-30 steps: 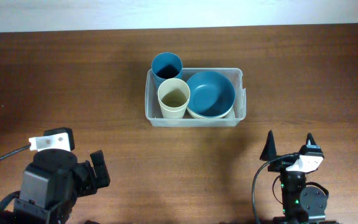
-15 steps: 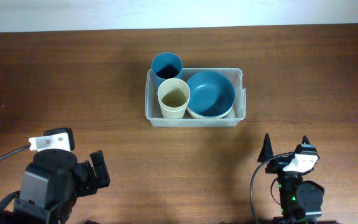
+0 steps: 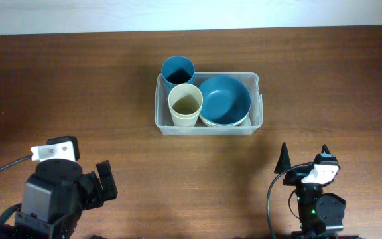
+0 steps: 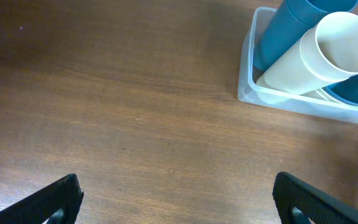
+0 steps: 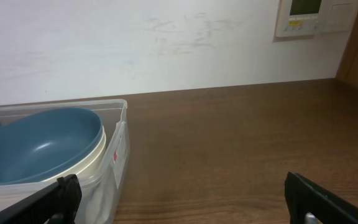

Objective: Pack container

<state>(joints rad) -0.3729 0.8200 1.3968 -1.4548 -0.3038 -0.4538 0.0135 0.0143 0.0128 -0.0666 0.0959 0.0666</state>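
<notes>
Brown wood-grain tabletop [image 3: 78, 86] fills the overhead view, with a pale wall along its far edge.

The container [image 3: 211, 129], clear plastic with a rim, sits far of centre on the tabletop, well apart from both arms, long side facing me.

Left gripper [image 4: 178, 198]: near-left corner, fingers spread wide, nothing between them. The wrist view shows bare wood under it and the container off to the upper right.

Right gripper [image 3: 304, 159]: near-right, fingers likewise apart and empty, aimed toward the far wall, right of the container.

Inside the container, right half: a blue bowl [image 3: 224, 99] nested in a cream bowl [image 5: 92, 165]. Left half: a cream cup [image 3: 186, 103] at the front, touching the blue bowl's rim, and a blue cup [image 3: 178, 70] behind it in the far-left corner. Both cups stand above the rim.

Wall panel [image 5: 303, 15] in the right wrist view has a greenish display and a yellow mark; its text is too small to read.

A white sticker [image 5: 117, 152] is on the container's right end; I can't read its print.
</notes>
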